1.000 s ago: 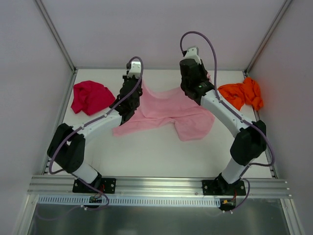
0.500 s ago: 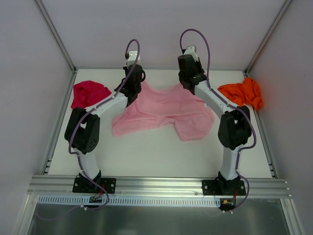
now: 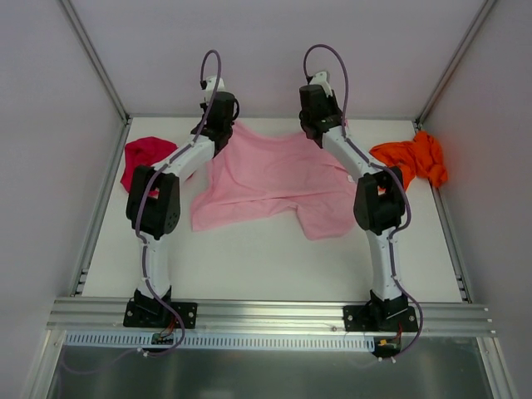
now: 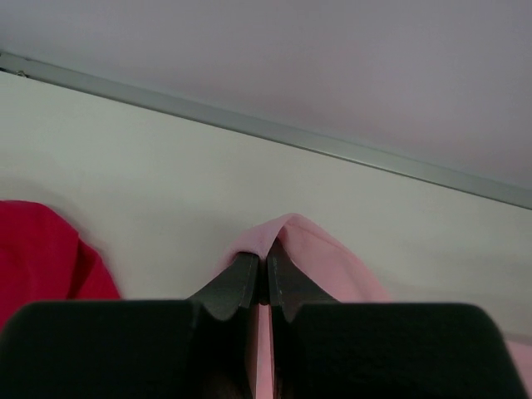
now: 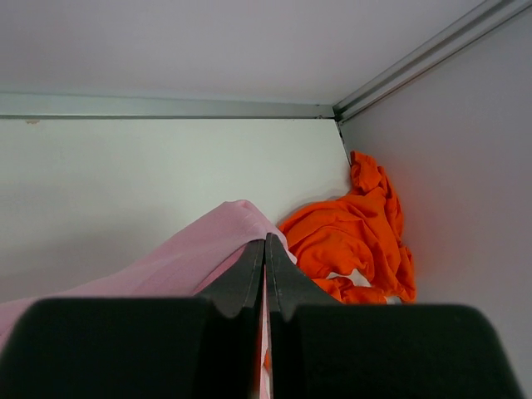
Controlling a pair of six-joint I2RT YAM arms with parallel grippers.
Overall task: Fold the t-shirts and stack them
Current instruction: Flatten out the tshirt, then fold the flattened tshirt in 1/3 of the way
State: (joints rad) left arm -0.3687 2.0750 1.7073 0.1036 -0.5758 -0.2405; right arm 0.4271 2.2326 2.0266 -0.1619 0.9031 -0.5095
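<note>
The left fingers and right fingers are each clamped on the far edge of the pink t-shirt. The red t-shirt lies to its left and the orange t-shirt to its right. Pull that edge evenly taut, then lay it flat on the surface.

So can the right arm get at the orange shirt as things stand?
Probably not yet: the right gripper is shut on the pink shirt. The orange shirt lies close beside it with nothing between, so it would need to let go first.
</note>
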